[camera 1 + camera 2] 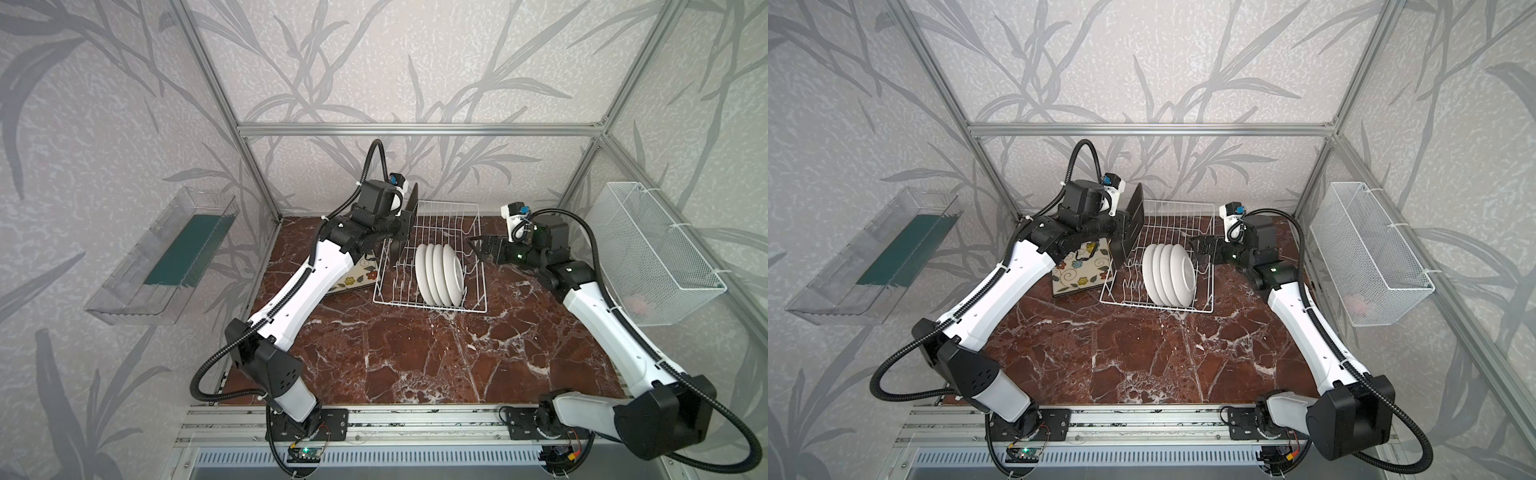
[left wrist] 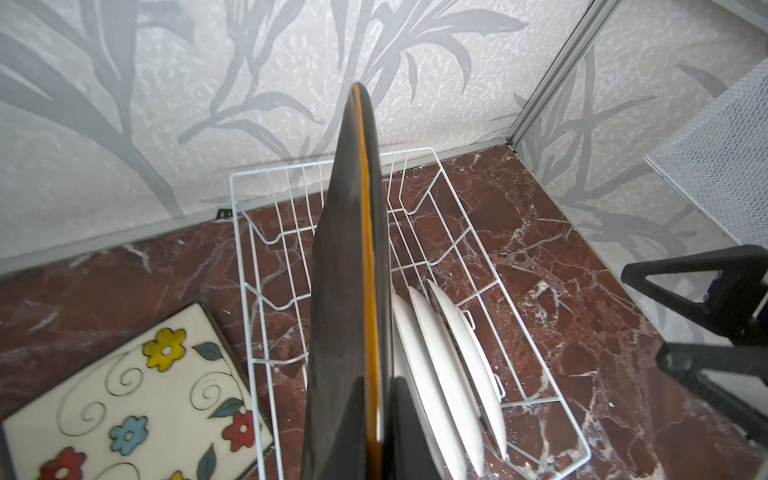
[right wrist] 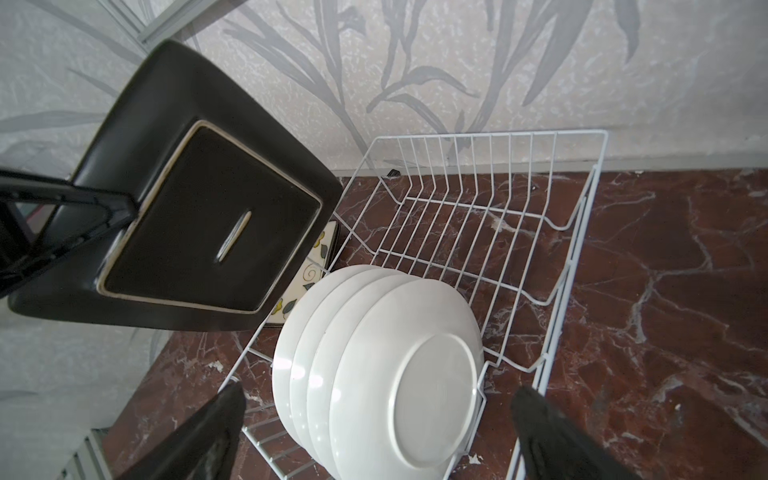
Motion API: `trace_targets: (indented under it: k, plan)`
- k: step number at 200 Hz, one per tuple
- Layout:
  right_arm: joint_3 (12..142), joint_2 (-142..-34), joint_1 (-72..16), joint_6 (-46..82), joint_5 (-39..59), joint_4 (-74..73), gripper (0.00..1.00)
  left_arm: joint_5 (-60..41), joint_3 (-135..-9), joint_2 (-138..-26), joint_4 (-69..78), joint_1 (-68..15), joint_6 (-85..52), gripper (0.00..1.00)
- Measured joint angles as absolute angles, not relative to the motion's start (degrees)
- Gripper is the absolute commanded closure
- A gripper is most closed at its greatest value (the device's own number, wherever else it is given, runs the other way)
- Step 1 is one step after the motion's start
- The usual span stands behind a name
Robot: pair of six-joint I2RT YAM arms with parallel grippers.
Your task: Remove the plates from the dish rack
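Observation:
The white wire dish rack (image 1: 449, 216) (image 1: 1179, 216) stands at the back of the marble table. Several round white plates (image 1: 440, 274) (image 3: 395, 361) stand on edge in its near half. My left gripper (image 1: 402, 239) (image 2: 380, 386) is shut on a square black-backed plate (image 1: 1136, 216) (image 3: 199, 216), holding it upright above the rack's left side. Another square plate (image 1: 1079, 266) (image 2: 124, 399) lies flower-face up on the table left of the rack. My right gripper (image 1: 478, 247) (image 3: 376, 395) is open and empty, level with the round plates on the rack's right.
A clear plastic tray (image 1: 166, 253) hangs on the left wall and a fine-mesh white basket (image 1: 648, 249) on the right wall. Aluminium frame posts stand at the back corners. Marble table (image 1: 415, 365) stretches in front of the rack.

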State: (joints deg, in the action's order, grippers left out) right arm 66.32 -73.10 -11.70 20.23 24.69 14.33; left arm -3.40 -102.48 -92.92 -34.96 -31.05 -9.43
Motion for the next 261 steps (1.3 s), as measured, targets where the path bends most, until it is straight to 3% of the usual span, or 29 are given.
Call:
trace_targets:
  k: [88,188,261]
  plan:
    - [66.3,-76.5,-8.4,32.3,33.3,11.8,0.01,2.1,-95.7,-88.5,-26.1,-32.0,6.0,1.00]
    - [69.9,-79.6,-7.9,42.1,34.0,11.8,0.01,-1.3,-75.5,-83.3,-9.7,-36.4,33.3,1.00]
    - [70.4,-84.2,-7.5,51.1,39.8,6.3,0.01,-3.1,-68.7,-79.9,-1.4,-38.5,48.4,1.00]
